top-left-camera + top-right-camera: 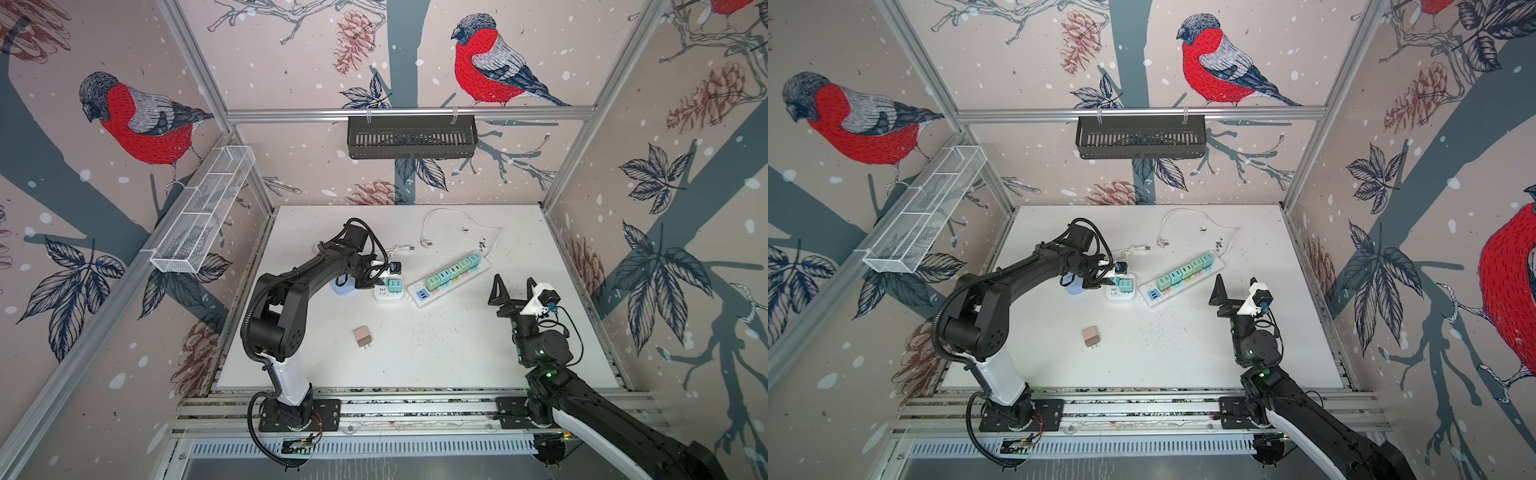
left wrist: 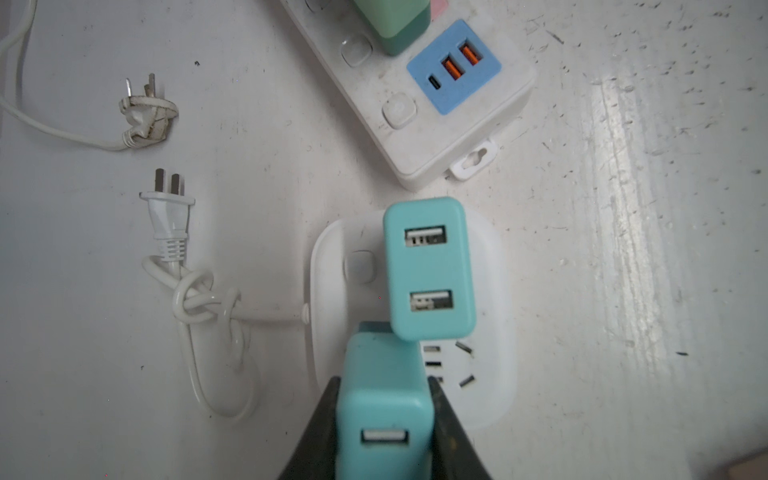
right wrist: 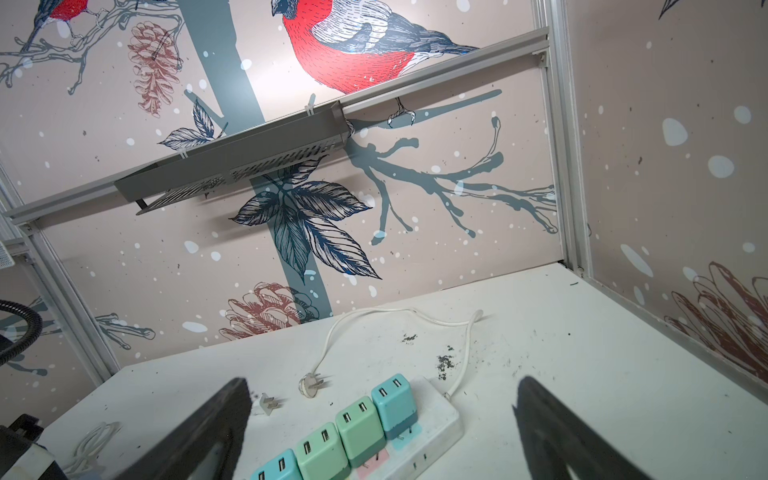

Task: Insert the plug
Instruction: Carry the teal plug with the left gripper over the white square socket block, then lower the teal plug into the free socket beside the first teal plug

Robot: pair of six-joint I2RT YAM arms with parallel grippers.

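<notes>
Plug [image 2: 382,374] clamped in left hand [image 2: 384,399] over white socket [image 2: 490,374]; right hand [image 1: 513,279] splayed.

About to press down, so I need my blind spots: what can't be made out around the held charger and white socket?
Prongs of the held teal charger: left wrist view, hidden beneath its own body.
Slots it must enter on the white socket: same view, partly covered by it.
How the left gripper holds it: both top views, masked by the left wrist camera.

Teal USB plug [image 2: 382,407] upright over small white socket [image 2: 494,299]
</notes>
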